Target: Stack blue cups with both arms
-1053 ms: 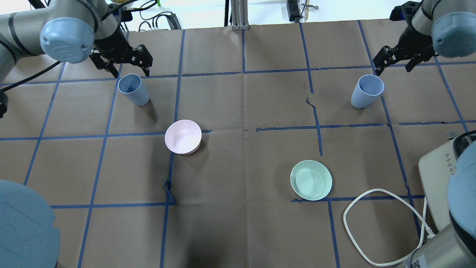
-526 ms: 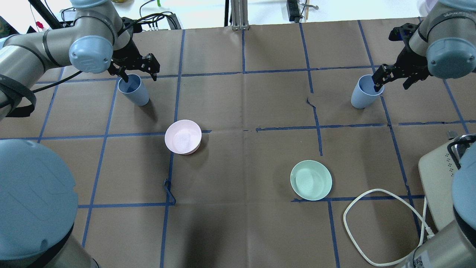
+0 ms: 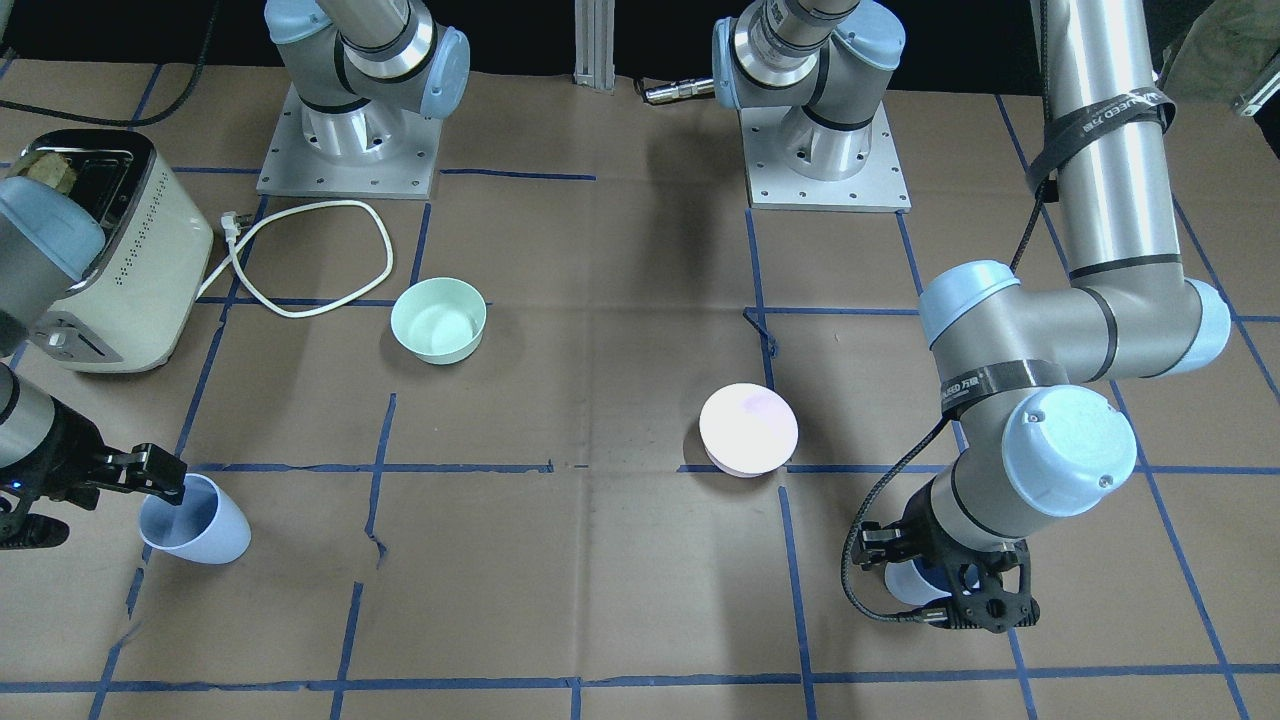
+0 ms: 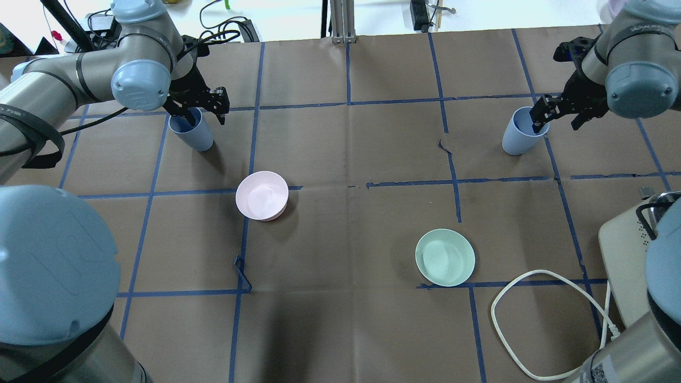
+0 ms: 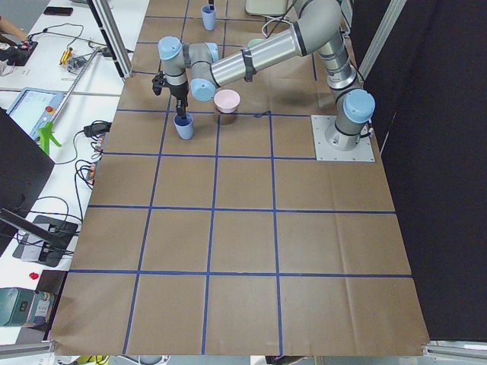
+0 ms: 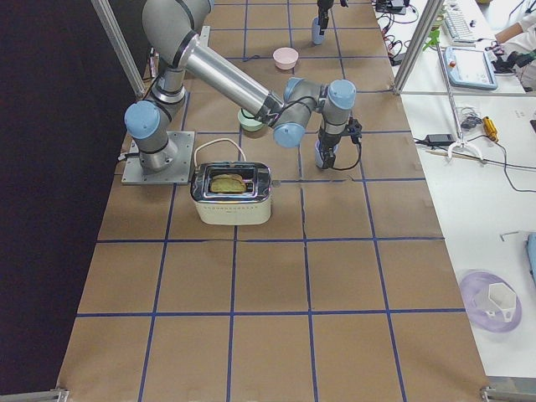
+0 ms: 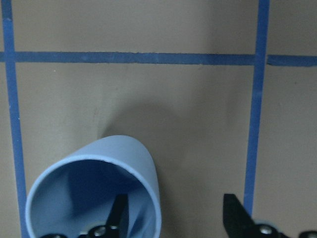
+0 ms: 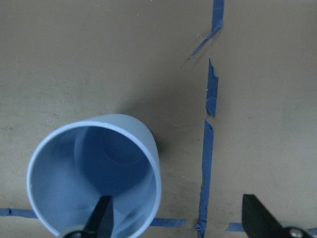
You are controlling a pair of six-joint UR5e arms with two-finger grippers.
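Periwinkle plastic is what both claws are lined up on. The left blue cup (image 4: 192, 134) stands upright, mouth up, at the far left of the bench (image 4: 346, 143). The right blue cup (image 4: 520, 137) stands the same way at the far right. They are well apart, with the pink bowl (image 4: 262, 195) and the mint bowl (image 4: 445, 257) on the bench between them and nearer the robot.

What I'm watching is how each claw sits against its cup. Each cup's long axis is vertical, and each claw hangs over it pointing down, offset so it straddles one wall, not the whole cup.

- **Left side:** on the left wrist feed, one finger (image 7: 119, 218) is inside the mouth. The other is outside, apart from the wall, on the side toward the middle of the bench. The left claw (image 4: 201, 110) is spread wide and grips nothing.
- **Right side:** the right wrist feed shows the same, with one finger (image 8: 100, 215) inside and its partner well outside, toward the bench's outer edge. The right claw (image 4: 556, 118) is also wide and grips nothing.

Each arm is plainly nearer its own cup, so I judge the next move to be a pinch on each wall. A thin, tapered wall could tilt the cup as the jaws meet. After that, one cup has to cross the bench to the other.
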